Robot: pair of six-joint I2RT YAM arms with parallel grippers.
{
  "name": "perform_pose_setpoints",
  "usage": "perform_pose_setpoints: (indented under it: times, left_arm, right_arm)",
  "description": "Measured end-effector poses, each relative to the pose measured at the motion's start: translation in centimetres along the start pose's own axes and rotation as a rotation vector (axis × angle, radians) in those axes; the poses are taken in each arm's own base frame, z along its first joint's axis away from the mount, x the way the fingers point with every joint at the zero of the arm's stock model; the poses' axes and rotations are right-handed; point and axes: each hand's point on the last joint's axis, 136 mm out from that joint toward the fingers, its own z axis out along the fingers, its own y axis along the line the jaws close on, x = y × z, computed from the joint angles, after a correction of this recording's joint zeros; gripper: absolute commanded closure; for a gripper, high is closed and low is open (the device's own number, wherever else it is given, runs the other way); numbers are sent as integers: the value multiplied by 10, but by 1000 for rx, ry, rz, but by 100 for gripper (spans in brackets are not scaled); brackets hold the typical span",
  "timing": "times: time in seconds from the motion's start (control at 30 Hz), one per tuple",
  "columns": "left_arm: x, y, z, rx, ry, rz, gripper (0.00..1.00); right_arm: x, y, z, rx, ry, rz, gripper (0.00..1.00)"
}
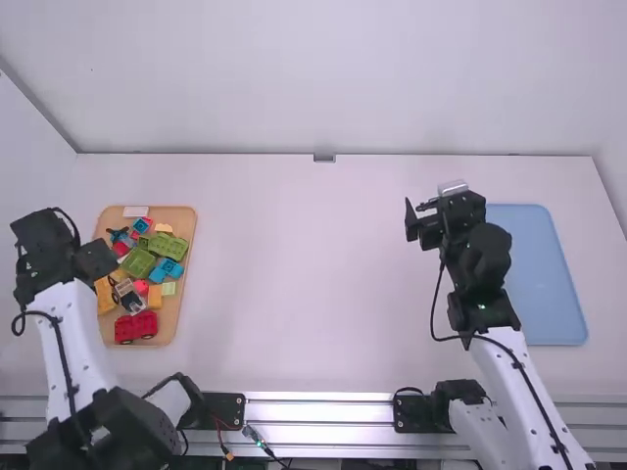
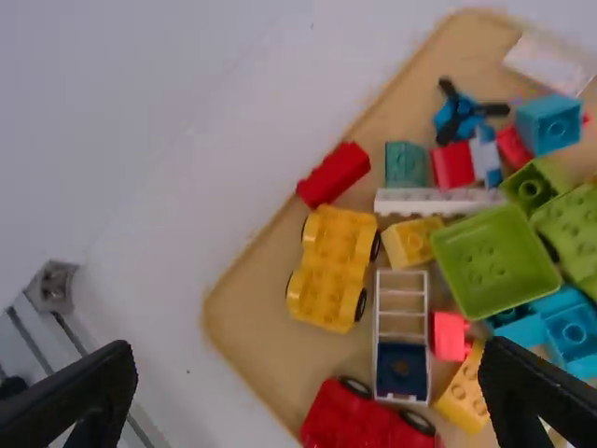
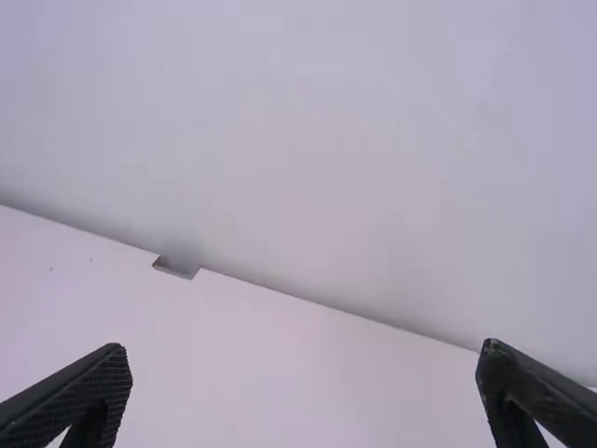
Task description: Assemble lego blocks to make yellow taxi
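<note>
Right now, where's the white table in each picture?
High view: the white table spans the middle, between the wooden tray and the blue tray.
Left wrist view: it runs alongside the wooden tray.
Right wrist view: between the right pincer and the wall.
Landmarks: the wooden tray links high and left wrist; the grey bracket at the table's far edge links high and right wrist.

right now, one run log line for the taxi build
left open above tray | right open, empty | yellow base unpicked | taxi not started
</note>
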Motion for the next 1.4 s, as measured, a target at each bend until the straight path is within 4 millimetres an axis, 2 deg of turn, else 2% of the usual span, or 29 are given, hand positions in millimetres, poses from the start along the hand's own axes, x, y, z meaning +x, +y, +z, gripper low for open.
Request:
perform_pose_setpoints:
  times: [0.2, 0.3, 0.57, 0.7, 0.93, 1.17, 1.4]
  left_arm:
    - [17, 17, 31, 50, 167, -19, 1]
    - [31, 14, 55, 147, 261, 20, 0]
    - [51, -1, 115, 256, 360, 62, 1]
    - [55, -4, 123, 279, 369, 104, 1]
    - [45, -2, 130, 276, 305, 191, 1]
    - [64, -3, 137, 263, 323, 213, 1]
    - [59, -2, 144, 247, 284, 209, 1]
  right_arm:
    - [1, -1, 9, 4, -8, -1, 1]
    - [3, -1, 14, 1, -12, -1, 1]
    - [6, 3, 24, -9, -16, 0, 1]
    - [2, 11, 25, -27, -34, -4, 1]
    - [-1, 12, 25, -32, -44, -6, 1]
    - [-1, 13, 25, -32, -44, -6, 1]
    - [1, 13, 25, -36, -35, -5, 1]
